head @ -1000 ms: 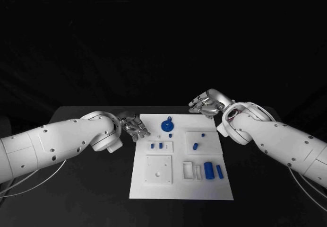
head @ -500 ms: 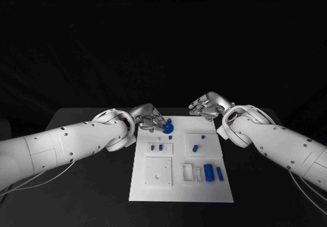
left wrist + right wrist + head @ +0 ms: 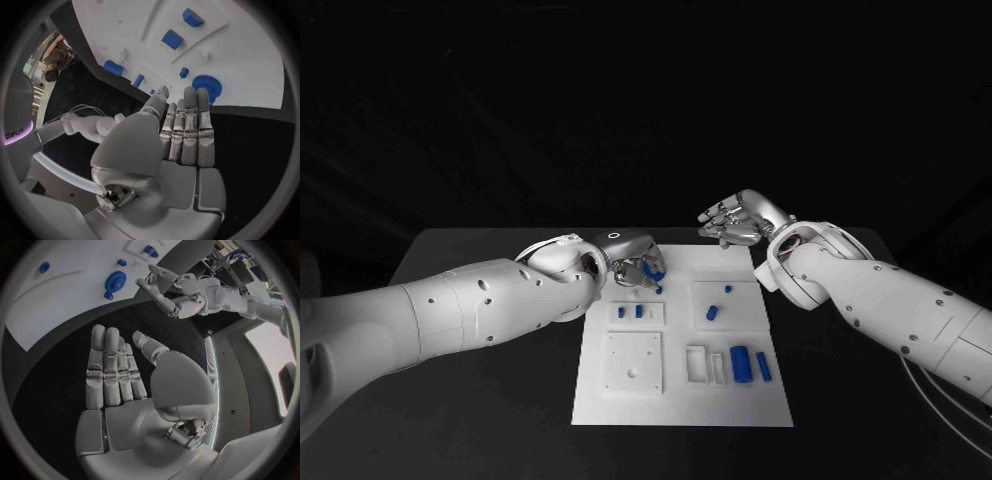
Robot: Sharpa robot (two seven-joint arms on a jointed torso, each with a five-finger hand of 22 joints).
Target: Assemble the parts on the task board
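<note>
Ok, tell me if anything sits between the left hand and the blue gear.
Nothing visible does. The left hand, fingers straight and empty, hovers right by the blue gear at the task board edge, with only bare board between them.

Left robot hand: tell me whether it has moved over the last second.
Yes. The left robot hand has swung from beside the task board's left edge inward over its far end, and now hangs above the blue gear.

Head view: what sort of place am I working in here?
Probably a robotics lab test bench: a black table against a dark backdrop, bearing only a white task board with small blue parts. Cabling lies beside it.
</note>
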